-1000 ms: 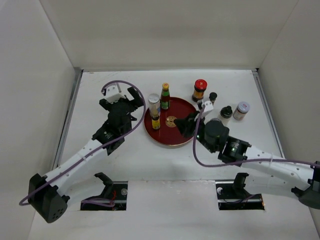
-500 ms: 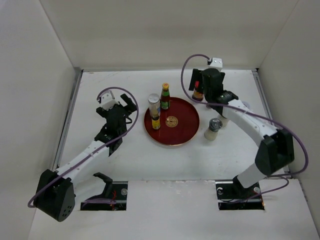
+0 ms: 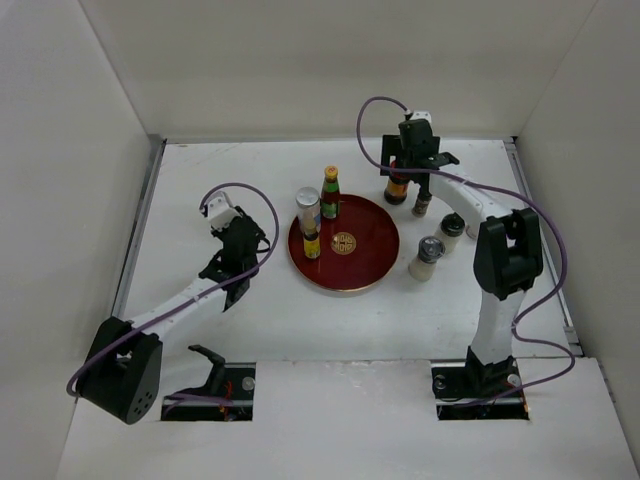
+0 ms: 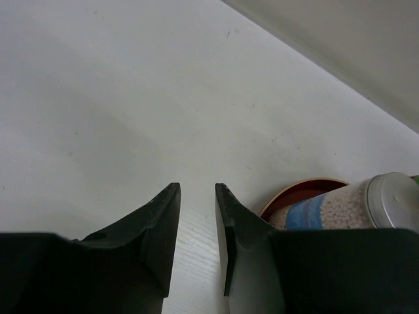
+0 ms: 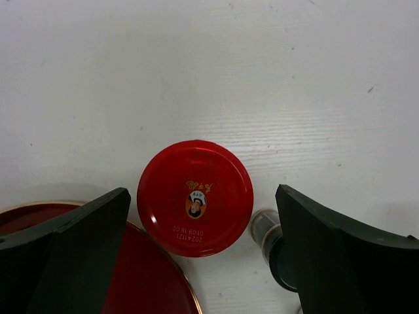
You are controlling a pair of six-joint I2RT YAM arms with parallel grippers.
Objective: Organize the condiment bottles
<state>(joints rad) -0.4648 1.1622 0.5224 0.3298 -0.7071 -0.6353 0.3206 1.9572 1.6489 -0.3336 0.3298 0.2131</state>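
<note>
White walls closed in the white tabletop (image 3: 200, 170) on three sides, and a round red tray (image 3: 372, 262) lay near its middle. On the left part of the tray stood three bottles: a jar of white beads with a silver lid (image 4: 366, 203), a small bottle with a yellow cap (image 3: 311, 243) just in front of it, and a taller green-labelled bottle (image 3: 330, 192) at the far rim.

The right arm was stretched far toward the back. Its lower link rose from the base, the elbow was bent above the right side of the tabletop, and the forearm ran left and backward. Its wrist pointed down at a slant. The right end effector (image 5: 201, 196) hung over a jar with a red lid (image 5: 195, 222), the fingers spread wide on both sides of the lid and not touching it. This jar stood on the tabletop just beside the far rim of the tray. A small black-capped bottle (image 3: 422, 203) stood just to its right. A silver-capped jar (image 3: 428, 257) and another black-capped bottle (image 3: 452, 232) stood to the right of the tray.

The left arm lay low and reached diagonally toward the tray. The left end effector (image 4: 196, 190) was over bare tabletop near the left of the tray, with the fingers only slightly apart and nothing between them.
</note>
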